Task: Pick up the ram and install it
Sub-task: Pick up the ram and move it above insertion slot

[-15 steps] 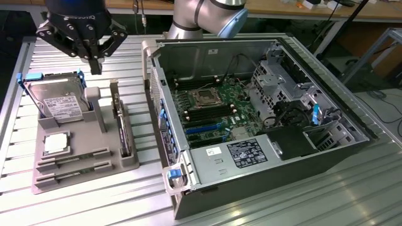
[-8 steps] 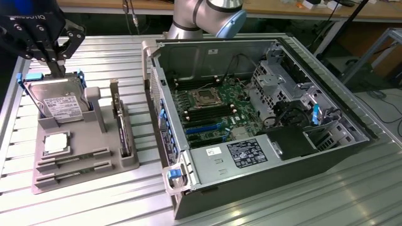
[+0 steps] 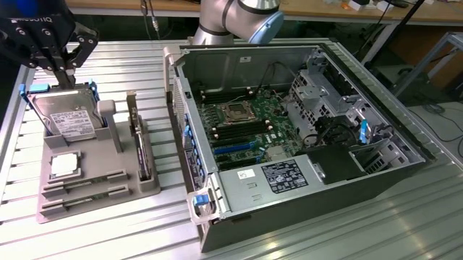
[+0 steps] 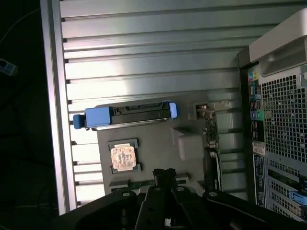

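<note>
My gripper (image 3: 66,76) hangs high over the grey parts holder (image 3: 97,162) at the exterior view's left, its two fingers pressed together with nothing between them. In the wrist view the shut fingertips (image 4: 163,175) overlap the holder's slotted end. The ram (image 3: 87,181) looks like a slim dark stick lying in a front slot of the holder, with a second similar stick (image 3: 84,197) just in front of it. From the wrist camera a ram slot (image 4: 128,184) peeks out beside the fingers, mostly hidden by the gripper body.
The holder also carries a hard drive (image 3: 69,116) with blue rails, a square silver processor (image 3: 64,164) and an upright expansion card (image 3: 140,149). The open computer case (image 3: 304,135) with its motherboard (image 3: 242,127) lies to the exterior view's right on the ribbed metal table (image 3: 361,227).
</note>
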